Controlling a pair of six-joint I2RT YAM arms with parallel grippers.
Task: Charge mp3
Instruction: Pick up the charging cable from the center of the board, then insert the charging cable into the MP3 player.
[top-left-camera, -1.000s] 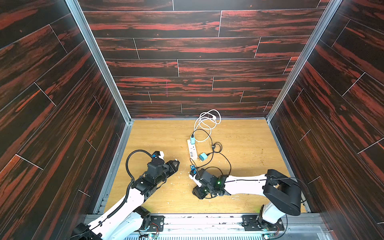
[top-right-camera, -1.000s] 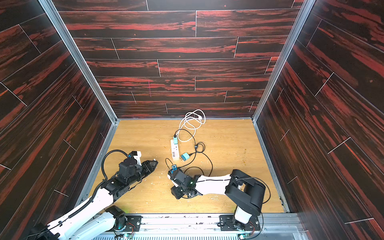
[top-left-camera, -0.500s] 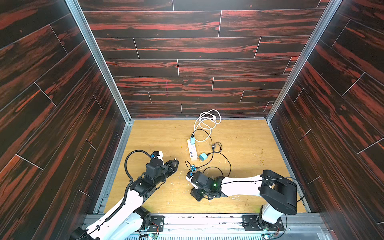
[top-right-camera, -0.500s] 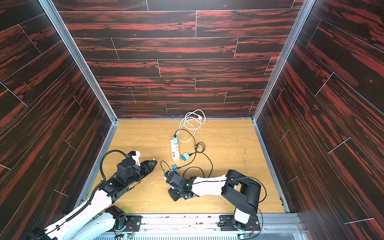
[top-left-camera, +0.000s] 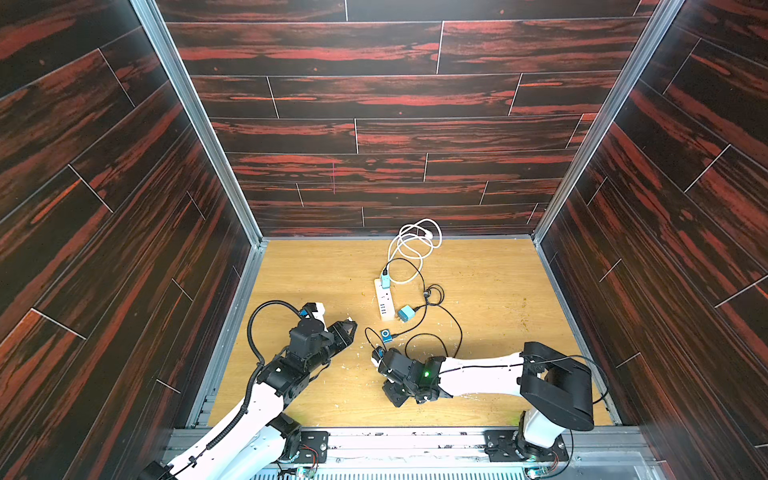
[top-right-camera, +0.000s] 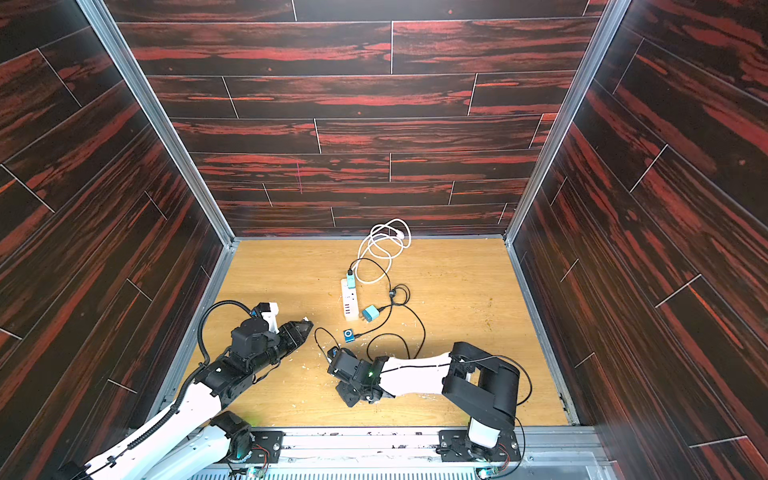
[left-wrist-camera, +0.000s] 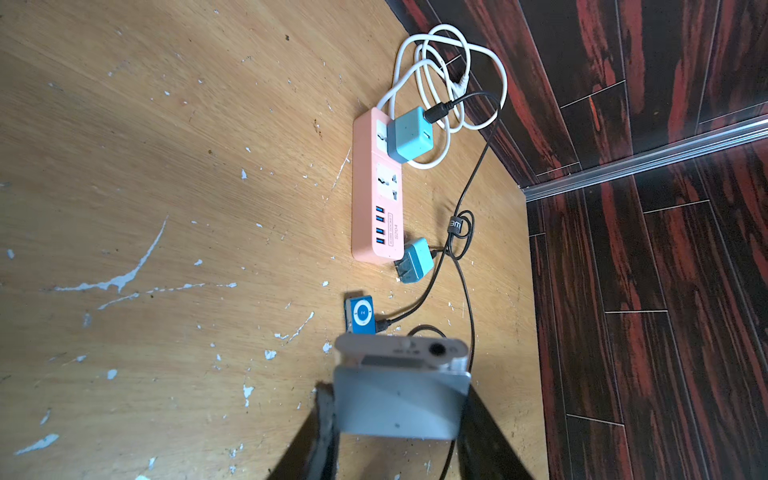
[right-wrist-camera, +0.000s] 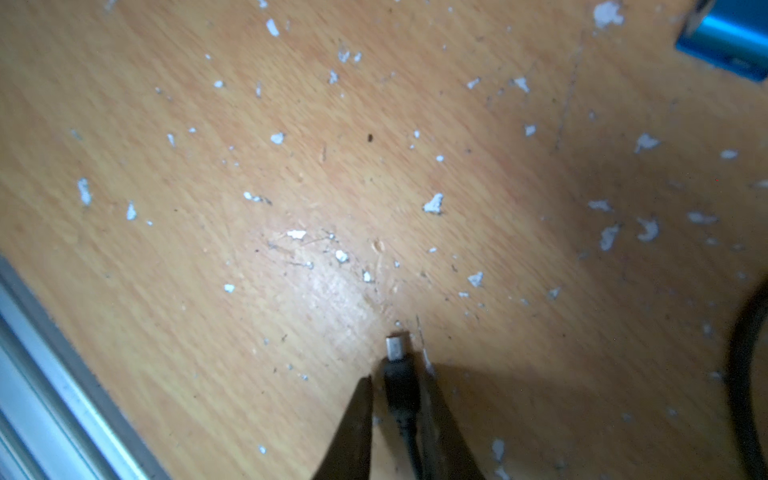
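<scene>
My left gripper (left-wrist-camera: 399, 401) is shut on a silver mp3 player (left-wrist-camera: 401, 365), held above the wooden floor with its port edge facing away. In both top views this gripper (top-left-camera: 348, 328) (top-right-camera: 306, 326) sits left of the power strip's near end. My right gripper (right-wrist-camera: 398, 376) is closed in around the small metal-tipped plug (right-wrist-camera: 395, 348) of a black cable, low over the floor; in a top view it (top-left-camera: 379, 358) lies just in front of a blue mp3 player (top-left-camera: 386, 335). That blue player (left-wrist-camera: 362, 314) has a black cable in its side.
A pink power strip (left-wrist-camera: 374, 199) (top-left-camera: 384, 303) lies mid-floor, with a teal charger (left-wrist-camera: 409, 139) plugged in at its far end. A second teal charger (left-wrist-camera: 417, 259) lies loose at its near end. A white cable (top-left-camera: 415, 245) coils by the back wall, and black cable (top-left-camera: 432, 336) loops near the right arm.
My right gripper has slid left across the floor and its jaws have closed in on the black cable's plug. The left gripper has kept the silver player and barely shifted.
</scene>
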